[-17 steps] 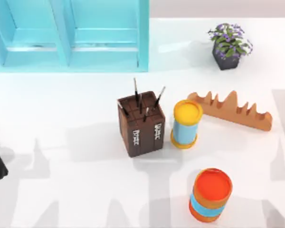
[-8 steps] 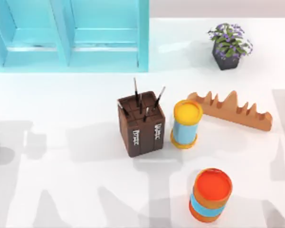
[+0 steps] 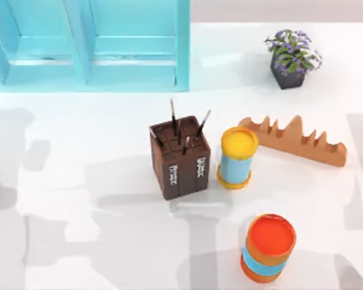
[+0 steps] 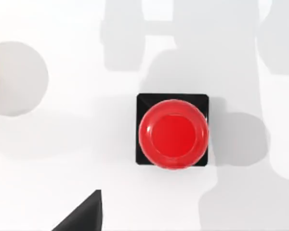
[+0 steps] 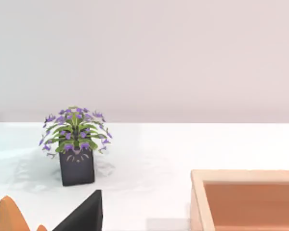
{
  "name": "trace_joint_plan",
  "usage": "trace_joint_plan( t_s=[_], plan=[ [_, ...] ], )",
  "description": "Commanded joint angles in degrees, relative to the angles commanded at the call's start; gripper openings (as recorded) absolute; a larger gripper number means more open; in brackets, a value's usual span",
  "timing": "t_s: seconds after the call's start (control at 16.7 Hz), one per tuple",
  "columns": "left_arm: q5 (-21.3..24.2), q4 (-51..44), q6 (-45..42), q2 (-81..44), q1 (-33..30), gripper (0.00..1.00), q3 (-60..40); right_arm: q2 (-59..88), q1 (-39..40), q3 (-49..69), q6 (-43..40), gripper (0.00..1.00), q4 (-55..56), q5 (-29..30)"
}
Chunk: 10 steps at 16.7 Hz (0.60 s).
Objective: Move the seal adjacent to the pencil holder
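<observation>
The seal (image 4: 173,134), a glossy red round knob on a black square base, stands upright on the white table straight below my left wrist camera. A dark part of my left gripper (image 4: 84,214) shows at the edge of that view, apart from the seal. The pencil holder (image 3: 180,158), a dark brown block with white side markings and thin pencils in its top, stands near the middle of the table in the top view. A dark part of my right gripper (image 5: 84,214) hangs above the table, facing the back right.
A yellow-topped blue cylinder (image 3: 238,157) stands just right of the pencil holder. An orange cylinder with a blue band (image 3: 268,248) is at the front. A jagged tan rack (image 3: 296,142), a potted plant (image 3: 292,58), a turquoise cabinet (image 3: 88,45) and a tan box (image 5: 245,197) are also there.
The dark shape of my left arm at the top view's left edge has slid out of the picture, and the arm shadows on the table have shifted. The objects have not moved.
</observation>
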<state>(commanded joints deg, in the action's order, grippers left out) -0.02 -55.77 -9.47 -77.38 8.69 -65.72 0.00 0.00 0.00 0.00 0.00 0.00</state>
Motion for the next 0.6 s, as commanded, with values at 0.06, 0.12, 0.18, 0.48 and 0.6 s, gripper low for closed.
trace_joint_plan(
  t_s=[0.06, 0.12, 0.18, 0.48, 0.6],
  plan=[
    [0.01, -2.92, -0.52, -4.04, 0.43, 1.00, -3.42, 0.00, 0.00, 0.00, 0.00, 1.00, 0.00, 0.00],
    [0.02, -5.65, -1.00, -7.83, 0.83, 1.00, -6.62, 0.00, 0.00, 0.00, 0.00, 1.00, 0.00, 0.00],
    [0.03, -8.16, -1.45, -11.31, 1.20, 1.00, -9.55, 0.00, 0.00, 0.00, 0.00, 1.00, 0.00, 0.00],
    [0.06, -16.89, -3.00, -23.63, 2.44, 1.00, -19.62, 0.00, 0.00, 0.00, 0.00, 1.00, 0.00, 0.00],
    [0.06, -18.31, -3.24, -25.33, 2.67, 1.00, -21.11, 0.00, 0.00, 0.00, 0.00, 1.00, 0.00, 0.00]
  ],
)
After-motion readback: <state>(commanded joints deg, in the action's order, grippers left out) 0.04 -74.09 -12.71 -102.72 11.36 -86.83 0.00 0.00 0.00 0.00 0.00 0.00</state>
